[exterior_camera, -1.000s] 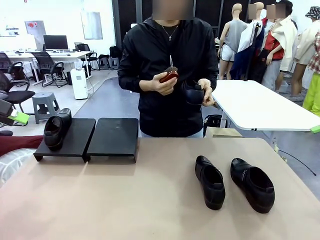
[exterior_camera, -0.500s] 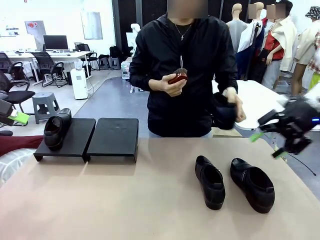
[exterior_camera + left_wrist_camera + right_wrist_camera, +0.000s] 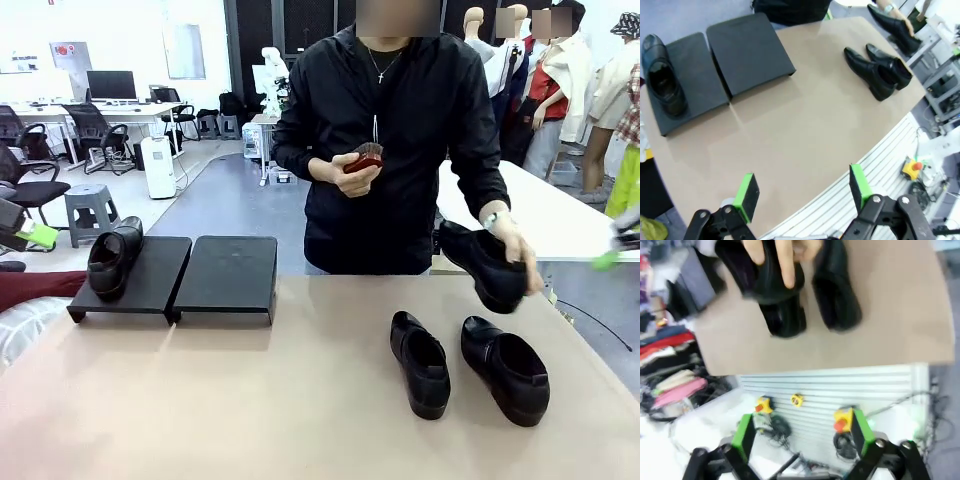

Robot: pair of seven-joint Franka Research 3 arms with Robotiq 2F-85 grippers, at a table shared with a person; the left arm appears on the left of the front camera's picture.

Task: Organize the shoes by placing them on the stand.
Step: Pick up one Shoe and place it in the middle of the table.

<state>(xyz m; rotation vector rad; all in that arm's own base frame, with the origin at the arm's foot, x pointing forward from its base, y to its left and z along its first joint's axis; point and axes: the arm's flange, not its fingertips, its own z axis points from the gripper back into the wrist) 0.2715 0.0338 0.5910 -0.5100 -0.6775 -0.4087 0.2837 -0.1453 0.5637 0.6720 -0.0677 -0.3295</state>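
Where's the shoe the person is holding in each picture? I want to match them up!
Front view: the held shoe is right of middle, in the person's hand, above the two shoes on the table.
Left wrist view: top right corner, beyond the two shoes.
Right wrist view: top, left of middle, blurry, under fingers.
Shared landmark: the two shoes lying side by side.

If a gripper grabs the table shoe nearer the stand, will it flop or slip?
That shoe likely stays stiff: its opening holds open. Its shiny leather may slip. Resting flat on its sole, it probably won't roll.
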